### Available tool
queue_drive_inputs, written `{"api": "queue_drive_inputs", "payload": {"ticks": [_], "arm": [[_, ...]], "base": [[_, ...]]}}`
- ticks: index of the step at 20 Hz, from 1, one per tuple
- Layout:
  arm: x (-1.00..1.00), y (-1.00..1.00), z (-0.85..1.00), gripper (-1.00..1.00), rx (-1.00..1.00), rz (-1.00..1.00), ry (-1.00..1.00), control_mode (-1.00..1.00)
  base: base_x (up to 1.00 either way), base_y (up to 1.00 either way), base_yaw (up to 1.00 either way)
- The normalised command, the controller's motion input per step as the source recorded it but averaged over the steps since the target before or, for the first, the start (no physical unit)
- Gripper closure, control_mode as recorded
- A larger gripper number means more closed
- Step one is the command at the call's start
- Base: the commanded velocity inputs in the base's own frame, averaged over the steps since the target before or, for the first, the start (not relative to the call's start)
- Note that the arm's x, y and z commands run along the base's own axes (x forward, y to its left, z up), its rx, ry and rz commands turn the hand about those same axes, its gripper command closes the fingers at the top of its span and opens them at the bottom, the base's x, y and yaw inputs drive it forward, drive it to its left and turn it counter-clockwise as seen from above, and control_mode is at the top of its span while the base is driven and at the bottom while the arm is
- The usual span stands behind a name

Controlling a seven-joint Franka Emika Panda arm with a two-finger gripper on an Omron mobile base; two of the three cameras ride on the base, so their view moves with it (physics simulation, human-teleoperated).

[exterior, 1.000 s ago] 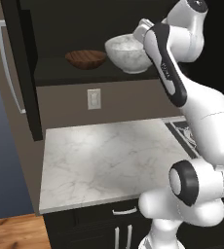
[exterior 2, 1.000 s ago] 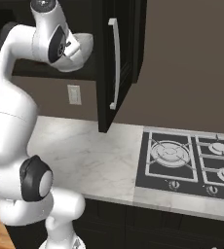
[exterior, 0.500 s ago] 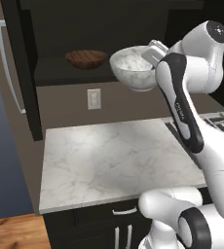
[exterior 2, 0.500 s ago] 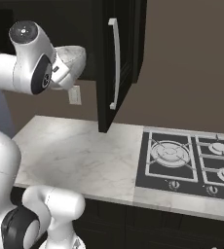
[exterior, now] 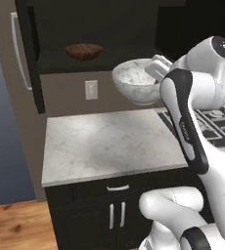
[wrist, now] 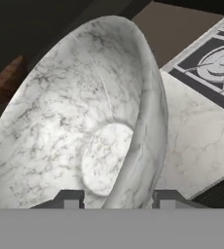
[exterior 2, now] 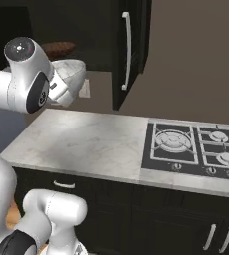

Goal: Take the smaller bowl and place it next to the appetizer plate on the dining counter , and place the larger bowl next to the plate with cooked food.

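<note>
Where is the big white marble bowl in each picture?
Left base view: the larger bowl is upper middle, held in the air above the marble worktop.
Right base view: upper left, the larger bowl peeks out from behind the white arm.
Hand view: the larger bowl is close up, its rim between the gripper tips.
Shared landmark: the marble worktop.

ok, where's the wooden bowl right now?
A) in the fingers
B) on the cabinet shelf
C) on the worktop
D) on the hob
B: the wooden bowl sits on the dark shelf above the worktop, while the fingers straddle the marble bowl's rim.
</note>
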Motion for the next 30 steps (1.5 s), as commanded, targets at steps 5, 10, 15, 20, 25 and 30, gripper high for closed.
{"api": "queue_drive_inputs", "payload": {"ticks": [5,10,15,20,25,30], "arm": [[0.0,0.0,0.0,1.0,0.0,0.0,0.0,1.0],[0.0,0.0,0.0,1.0,0.0,0.0,0.0,1.0],[0.0,0.0,0.0,1.0,0.0,0.0,0.0,1.0],[0.0,0.0,0.0,1.0,0.0,0.0,0.0,1.0],[0.0,0.0,0.0,1.0,0.0,0.0,0.0,1.0],[0.0,0.0,0.0,1.0,0.0,0.0,0.0,1.0]], "base": [[-0.94,0.0,0.0],[-0.68,0.05,-0.09],[-0.37,0.22,-0.3],[-0.22,0.3,-0.43],[-0.32,0.21,-0.54],[-0.56,0.27,-0.55]]}}
